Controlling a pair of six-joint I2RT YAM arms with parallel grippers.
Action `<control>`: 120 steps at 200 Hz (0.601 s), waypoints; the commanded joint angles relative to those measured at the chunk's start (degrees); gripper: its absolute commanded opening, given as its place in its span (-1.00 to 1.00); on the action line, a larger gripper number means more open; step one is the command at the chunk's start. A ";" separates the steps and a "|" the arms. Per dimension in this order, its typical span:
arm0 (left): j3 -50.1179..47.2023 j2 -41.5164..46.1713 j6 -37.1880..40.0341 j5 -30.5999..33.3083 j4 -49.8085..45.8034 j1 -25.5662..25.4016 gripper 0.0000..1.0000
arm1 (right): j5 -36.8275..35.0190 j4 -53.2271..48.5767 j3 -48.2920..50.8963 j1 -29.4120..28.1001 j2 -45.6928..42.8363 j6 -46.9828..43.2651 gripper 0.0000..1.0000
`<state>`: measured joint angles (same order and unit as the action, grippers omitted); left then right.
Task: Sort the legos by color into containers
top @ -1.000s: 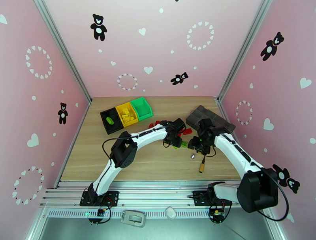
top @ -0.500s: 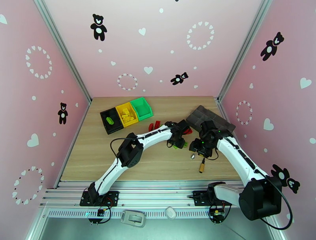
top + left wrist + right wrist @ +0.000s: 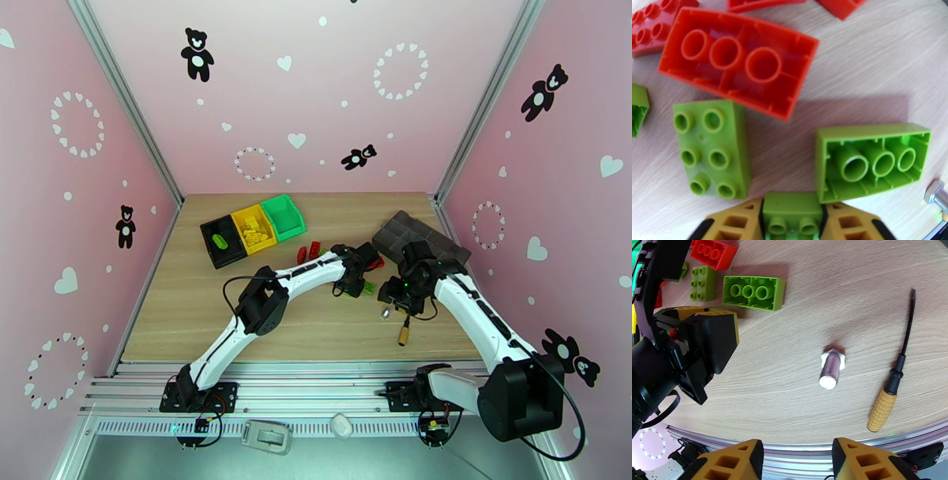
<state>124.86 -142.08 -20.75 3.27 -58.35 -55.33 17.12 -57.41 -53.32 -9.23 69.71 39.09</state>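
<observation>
Wooden table [image 3: 316, 331] inside pink walls; left gripper [image 3: 792, 227] jaws clamp a green lego [image 3: 792, 205]; right gripper [image 3: 794, 461] jaws gape wide; containers [image 3: 283, 215] sit at ten o'clock from the left gripper.

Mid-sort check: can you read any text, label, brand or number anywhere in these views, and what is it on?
No text reads clearly.
Black bracket below the table: faint white lettering, too small to read.
Green lego in the left gripper: studs bare.
Wall decals: bears and hearts, no words.
</observation>
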 commanded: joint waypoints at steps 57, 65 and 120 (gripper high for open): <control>-16.43 18.60 -4.70 -1.97 7.55 5.67 -0.47 | 8.19 12.86 -3.54 -8.55 9.10 4.61 0.04; -18.61 20.74 -5.36 -2.32 8.59 6.89 -0.47 | 8.27 14.01 -5.36 -10.55 11.32 4.82 0.05; -33.21 34.18 -10.01 -5.24 14.39 17.59 -0.47 | 12.93 16.47 -25.57 -22.88 30.91 3.49 0.06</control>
<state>96.79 -113.01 -27.40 0.36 -47.51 -41.56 26.39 -42.89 -70.54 -28.71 93.62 43.03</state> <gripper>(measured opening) 0.350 0.529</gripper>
